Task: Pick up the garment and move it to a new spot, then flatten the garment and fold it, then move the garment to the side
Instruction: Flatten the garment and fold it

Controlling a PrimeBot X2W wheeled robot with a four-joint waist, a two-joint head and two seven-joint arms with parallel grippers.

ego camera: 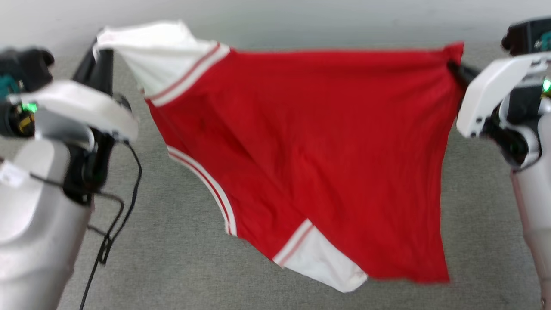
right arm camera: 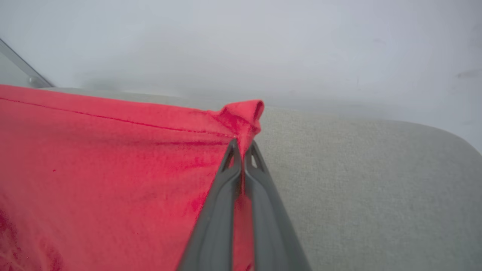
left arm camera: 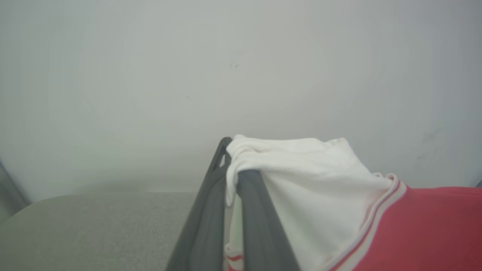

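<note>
Surface: a grey, woven-looking covering [ego camera: 172,241] runs under the whole scene. Behind it stands a plain pale wall [ego camera: 301,17] with a few faint scuffs in the wrist views.

The garment [ego camera: 310,150] hangs stretched between both arms, above the grey covering, plain red side toward the head camera. Its top edge runs nearly level. One white sleeve [ego camera: 163,56] is at the garment's upper left corner, and the other white sleeve [ego camera: 327,262] dangles at its lower edge. Red-white striped trim borders both sleeves.

Left gripper [left arm camera: 235,162]: fingers pinched tight on the white sleeve at the garment's upper left corner, with cloth bunched over the tips. Right gripper [right arm camera: 241,150]: fingers pressed together on a small fold at the garment's upper right corner, with the hem seam running away from the pinch.

Left of the garment: the pale left forearm [ego camera: 34,224] and a black cable [ego camera: 125,202] looping down from the wrist. Right of the garment: the pale right forearm [ego camera: 531,206].

The head view is blurred, so we cannot tell whether the garment's lowest edge touches the covering or hangs just clear of it.
</note>
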